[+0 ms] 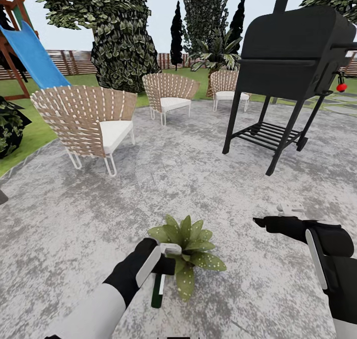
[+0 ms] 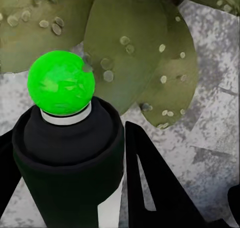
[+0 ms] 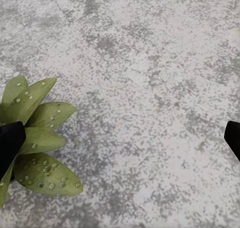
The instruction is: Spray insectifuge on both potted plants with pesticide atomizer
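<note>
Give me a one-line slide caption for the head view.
Left gripper holds the pesticide atomizer beside a speck-dotted potted plant on the gravelly patio.

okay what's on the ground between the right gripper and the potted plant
Nothing: in the head view only bare grey gravelly patio separates the right gripper from the potted plant. The right wrist view shows the same bare stretch beside its speckled leaves.

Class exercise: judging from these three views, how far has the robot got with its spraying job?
Done: the left gripper has picked up the spray bottle. In hand: it holds the bottle at one potted plant, whose leaves carry whitish specks. Left: finishing this plant's cover and spraying the second plant. The right gripper is open.
</note>
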You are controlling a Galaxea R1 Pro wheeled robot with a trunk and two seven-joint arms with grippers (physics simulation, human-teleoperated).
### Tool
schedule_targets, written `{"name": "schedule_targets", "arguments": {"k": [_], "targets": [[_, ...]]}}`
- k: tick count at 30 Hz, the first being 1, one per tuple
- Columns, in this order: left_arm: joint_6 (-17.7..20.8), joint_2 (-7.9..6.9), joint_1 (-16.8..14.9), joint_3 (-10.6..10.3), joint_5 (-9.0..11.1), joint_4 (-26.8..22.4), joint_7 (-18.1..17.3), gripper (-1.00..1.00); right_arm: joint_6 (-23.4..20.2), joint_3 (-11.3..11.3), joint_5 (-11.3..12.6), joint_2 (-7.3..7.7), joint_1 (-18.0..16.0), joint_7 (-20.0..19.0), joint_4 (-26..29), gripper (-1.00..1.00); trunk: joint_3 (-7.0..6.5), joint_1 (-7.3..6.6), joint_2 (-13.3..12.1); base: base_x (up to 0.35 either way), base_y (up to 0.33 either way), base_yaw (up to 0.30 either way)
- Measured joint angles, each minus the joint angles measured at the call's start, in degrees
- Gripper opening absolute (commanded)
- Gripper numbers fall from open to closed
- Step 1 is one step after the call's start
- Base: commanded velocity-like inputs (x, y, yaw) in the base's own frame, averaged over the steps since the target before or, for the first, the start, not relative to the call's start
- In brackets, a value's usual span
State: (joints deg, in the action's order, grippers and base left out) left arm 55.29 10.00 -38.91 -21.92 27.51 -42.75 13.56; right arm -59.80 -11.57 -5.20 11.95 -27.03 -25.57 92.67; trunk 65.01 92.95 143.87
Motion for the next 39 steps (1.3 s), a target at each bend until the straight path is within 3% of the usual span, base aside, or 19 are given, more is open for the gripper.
{"name": "schedule_targets", "arguments": {"k": [4, 7, 8, 9, 10, 12, 14, 19, 24, 25, 27, 29, 30, 34, 37, 39], "targets": [[0.4, 0.0, -0.1, -0.06, 0.53, -0.61, 1.47, -1.0, 0.0, 0.0, -0.01, 0.0, 0.04, 0.0, 0.0, 1.0, 0.0, 0.0, 0.0, 0.0, 0.0, 0.0], [1.14, 0.0, -1.68, -0.06, 3.88, -0.46, 5.66, -1.0, 0.0, 0.0, -0.02, 0.0, 0.08, 0.0, 0.0, 1.0, 0.0, 0.0, 0.0, 0.0, 0.0, 0.0], [1.69, 0.0, -2.85, 0.0, 6.08, -0.18, 8.24, -1.0, 0.0, 0.0, 0.0, 0.0, 0.08, 0.0, 0.0, 1.0, 0.0, 0.0, 0.0, 0.0, 0.0, 0.0], [2.22, 0.0, -7.14, 0.66, 12.0, 4.01, 13.96, -1.0, 0.0, 0.0, -0.02, 0.0, 0.03, 0.0, 0.0, 1.0, -0.01, 0.01, -0.01, 0.0, 0.0, 0.0], [1.86, 0.0, -13.88, 0.98, 19.21, 11.4, 16.78, -1.0, 0.0, 0.0, -0.02, 0.0, -0.05, 0.0, 0.0, 1.0, -0.01, 0.0, 0.0, 0.0, 0.0, 0.0], [1.33, 0.0, -17.08, 0.94, 22.57, 15.16, 17.54, -1.0, 0.0, 0.0, -0.01, 0.0, -0.08, 0.0, -0.01, 1.0, 0.0, 0.0, 0.0, 0.0, 0.0, 0.0], [1.11, 0.0, -18.61, 0.93, 23.86, 17.13, 17.76, -1.0, 0.0, 0.0, -0.04, 0.01, -0.16, 0.0, -0.01, 1.0, 0.0, 0.0, 0.0, 0.0, 0.0, -0.002], [1.12, 0.0, -21.14, 1.01, 24.71, 19.78, 17.73, -1.0, 0.0, 0.0, -0.02, 0.08, -0.21, -0.03, 0.0, 1.0, 0.0, 0.0, 0.0, 0.0, 0.0, -0.172], [0.78, 0.0, -21.0, 1.15, 25.11, 18.92, 17.49, -1.0, 0.0, -0.08, -0.03, 0.08, -0.22, 0.0, -0.01, 1.0, 0.0, 0.0, 0.0, 0.0, 0.0, -0.215], [0.37, 0.0, -20.3, 1.04, 25.28, 15.86, 17.53, -1.0, 0.0, -0.08, -0.01, 0.07, -0.11, 0.0, -0.01, 1.0, 0.0, 0.0, 0.0, 0.0, 0.0, -0.045], [-1.16, -0.36, -11.68, 0.91, 24.93, -1.04, 18.69, -1.0, 0.0, 0.09, -0.17, -0.13, 0.12, 0.18, -0.05, 1.0, 0.01, 0.0, 0.0, 0.0, 0.0, -0.023], [-1.53, -0.98, -4.39, 0.94, 24.56, -14.66, 21.53, -1.0, 0.94, 0.15, -0.31, -0.32, 0.21, 0.27, -0.07, 1.0, -0.43, -0.06, -0.02, 0.0, 0.0, -0.007], [-1.8, -1.18, -1.88, 0.7, 24.42, -18.78, 22.53, -1.0, 2.08, 0.29, -0.37, -0.39, 0.52, 0.25, -0.05, 1.0, -0.65, -0.08, -0.03, 0.0, 0.0, -0.003], [-2.31, -1.51, 3.86, 0.45, 24.21, -26.05, 23.54, -1.0, 3.94, 0.42, -0.48, -0.51, 1.29, 0.29, -0.06, 1.0, -1.54, -0.18, -0.09, 0.0, 0.0, -0.001], [-2.34, -3.33, 9.52, 0.82, 23.78, -35.59, 24.3, -1.0, 5.44, 0.52, -0.5, -0.59, 1.47, 0.23, -0.08, 1.0, -2.21, -0.26, -0.13, 0.0, 0.0, 0.0], [-2.42, -4.21, 11.12, 0.85, 23.77, -38.47, 24.62, -1.0, 5.78, 0.51, -0.52, -0.66, 1.51, 0.23, -0.09, 1.0, -2.65, -0.31, -0.16, 0.0, 0.0, 0.0]]}}
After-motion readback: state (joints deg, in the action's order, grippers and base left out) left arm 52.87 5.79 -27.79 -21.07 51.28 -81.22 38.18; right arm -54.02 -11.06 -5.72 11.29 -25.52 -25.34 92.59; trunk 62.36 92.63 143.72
